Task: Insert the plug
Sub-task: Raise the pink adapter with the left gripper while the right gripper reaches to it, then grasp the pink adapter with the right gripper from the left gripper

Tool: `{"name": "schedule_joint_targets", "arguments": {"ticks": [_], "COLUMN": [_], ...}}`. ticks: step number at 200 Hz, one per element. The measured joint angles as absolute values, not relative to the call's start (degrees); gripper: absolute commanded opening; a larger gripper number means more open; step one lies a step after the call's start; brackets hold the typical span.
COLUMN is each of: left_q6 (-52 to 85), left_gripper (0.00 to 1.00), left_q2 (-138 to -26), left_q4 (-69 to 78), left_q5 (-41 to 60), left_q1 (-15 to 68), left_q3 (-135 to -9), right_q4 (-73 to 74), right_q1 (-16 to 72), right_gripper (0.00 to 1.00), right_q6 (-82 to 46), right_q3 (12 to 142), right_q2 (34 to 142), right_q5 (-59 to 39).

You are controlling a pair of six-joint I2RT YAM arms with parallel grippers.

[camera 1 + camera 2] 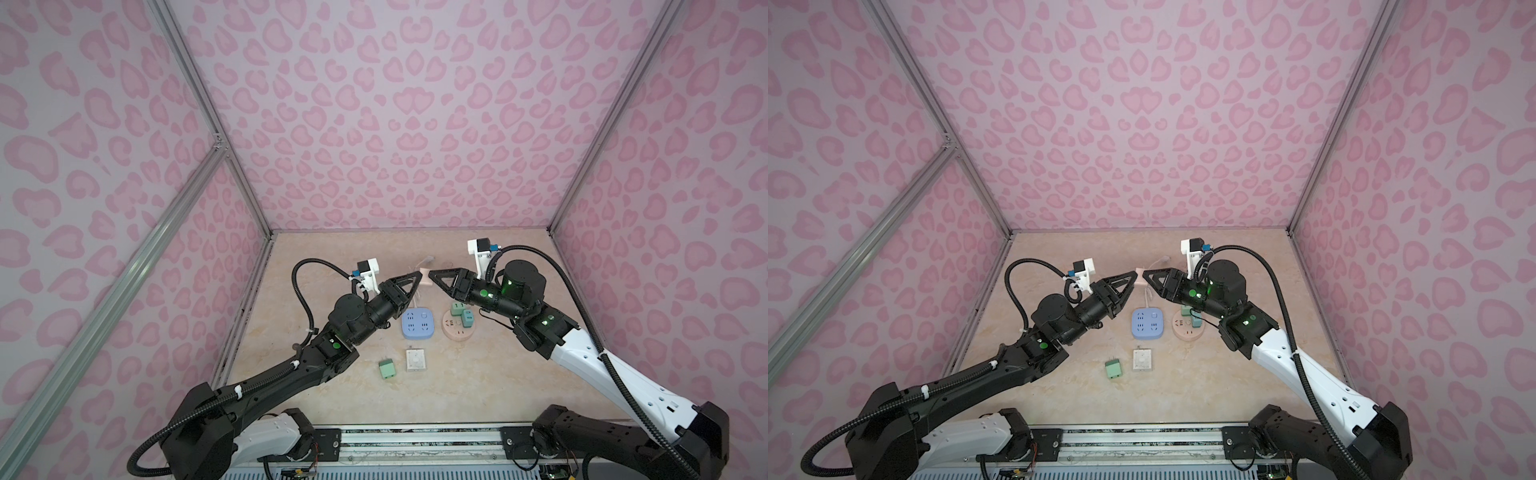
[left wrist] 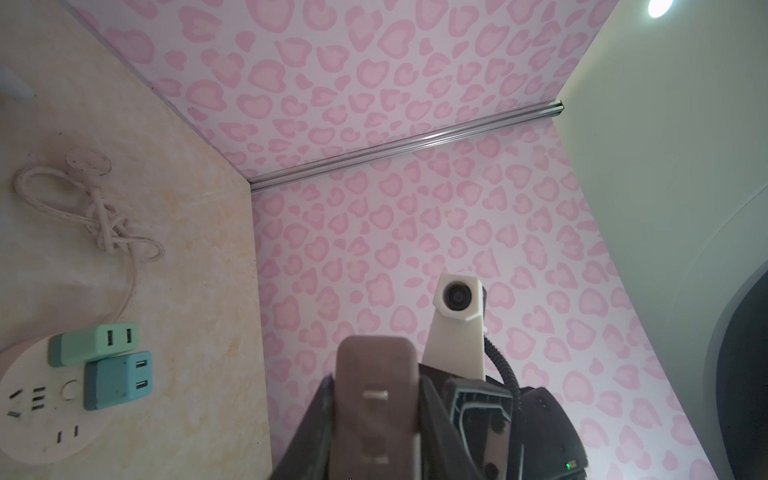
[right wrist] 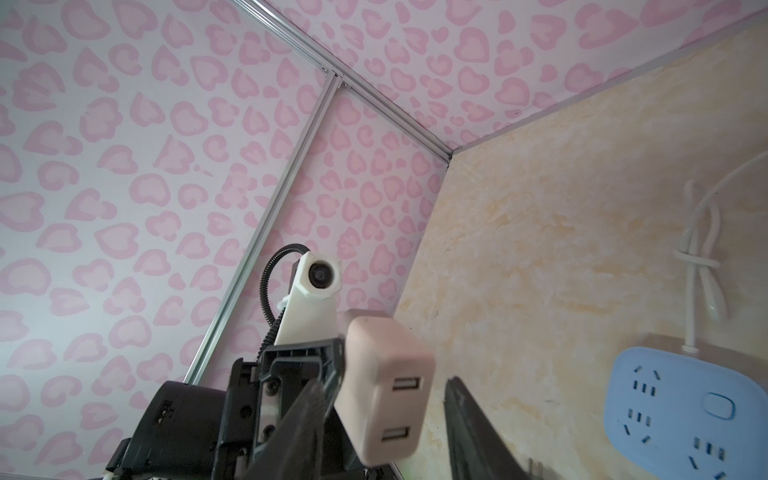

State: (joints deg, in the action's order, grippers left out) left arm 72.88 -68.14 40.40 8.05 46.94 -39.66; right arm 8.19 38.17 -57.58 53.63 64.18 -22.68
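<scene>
The pink charger plug (image 3: pixel 386 374) is not yet inserted, held mid-air apart from the blue power strip (image 1: pixel 418 323) by the tightly closed left gripper (image 1: pixel 419 276), while the right gripper (image 1: pixel 431 274) straddles it part-open (a handover, probably), gripping nothing.

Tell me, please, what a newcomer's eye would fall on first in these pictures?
Tip to tip in mid-air over the far middle of the table, the left gripper is shut on a pink plug while the right gripper stands open around it. Nearer the robot lie a blue power strip and a round socket bearing two green chargers.
</scene>
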Motion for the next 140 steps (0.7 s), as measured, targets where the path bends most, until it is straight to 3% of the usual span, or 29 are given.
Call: {"name": "schedule_joint_targets", "arguments": {"ticks": [112, 140], "left_q6": [74.89, 74.91], "left_gripper": [0.03, 0.03], "left_q2": [-70.04, -70.28], "left_q4": [45.12, 46.0], "left_q5": [8.43, 8.23], "left_q1": [47.37, 47.35], "left_q3": [-39.64, -39.66], "right_q4": [18.87, 21.41], "right_q1": [37.47, 37.43], "right_gripper": [0.37, 0.29], "right_q6": [-64.14, -66.3], "right_q3": [50.83, 50.33], "right_q2": [66.74, 67.51], "right_q5": [-25.61, -25.74]}}
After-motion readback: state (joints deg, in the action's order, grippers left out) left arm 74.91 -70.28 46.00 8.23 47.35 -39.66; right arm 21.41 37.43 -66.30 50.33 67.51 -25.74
